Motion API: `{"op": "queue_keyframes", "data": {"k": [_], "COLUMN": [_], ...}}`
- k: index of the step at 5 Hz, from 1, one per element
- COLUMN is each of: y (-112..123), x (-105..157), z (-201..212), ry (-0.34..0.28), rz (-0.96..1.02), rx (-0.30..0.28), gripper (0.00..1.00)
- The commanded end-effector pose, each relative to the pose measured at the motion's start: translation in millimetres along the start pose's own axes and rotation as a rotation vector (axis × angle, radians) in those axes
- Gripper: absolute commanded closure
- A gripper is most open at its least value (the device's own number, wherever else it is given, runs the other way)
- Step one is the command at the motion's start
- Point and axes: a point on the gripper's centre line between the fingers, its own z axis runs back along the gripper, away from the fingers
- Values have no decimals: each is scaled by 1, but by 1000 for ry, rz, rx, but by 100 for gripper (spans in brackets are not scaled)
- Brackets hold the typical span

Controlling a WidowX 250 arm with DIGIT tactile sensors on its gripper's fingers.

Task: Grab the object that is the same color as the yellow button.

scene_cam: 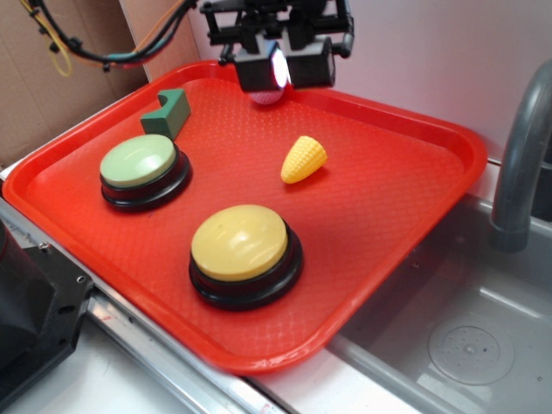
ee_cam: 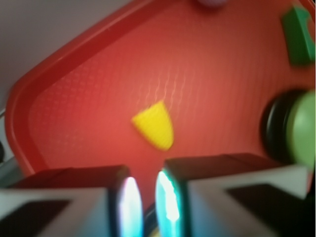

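The small yellow corn-cob piece (scene_cam: 304,159) lies on its side near the middle of the red tray (scene_cam: 414,129). In the wrist view it (ee_cam: 155,125) sits ahead of the fingers, apart from them. The yellow button (scene_cam: 240,243), a large dome on a black base, stands at the tray's front. My gripper (scene_cam: 280,69) hangs above the tray's far edge, well behind the corn. In the wrist view the gripper (ee_cam: 144,202) has only a thin slit between its glowing pads and holds nothing.
A pale green button (scene_cam: 138,161) and a green block (scene_cam: 168,112) stand on the tray's left side. A pink ball (scene_cam: 267,93) sits just under the gripper at the far rim. A grey sink (scene_cam: 448,345) with a faucet (scene_cam: 517,155) lies to the right.
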Motion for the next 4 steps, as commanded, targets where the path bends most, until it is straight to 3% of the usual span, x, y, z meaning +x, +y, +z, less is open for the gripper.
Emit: {"op": "queue_keyframes", "data": {"k": [1,2,3,4], "y": [-14,-15,-8,-24], "x": [10,11,-6,16], "z": [-65,-92,-109,-100], "ry": [62,48,55,19], "rz": [-342,-356,-370,-347], "rx": [21,44,57,72], "gripper": [0,0,0,100]}}
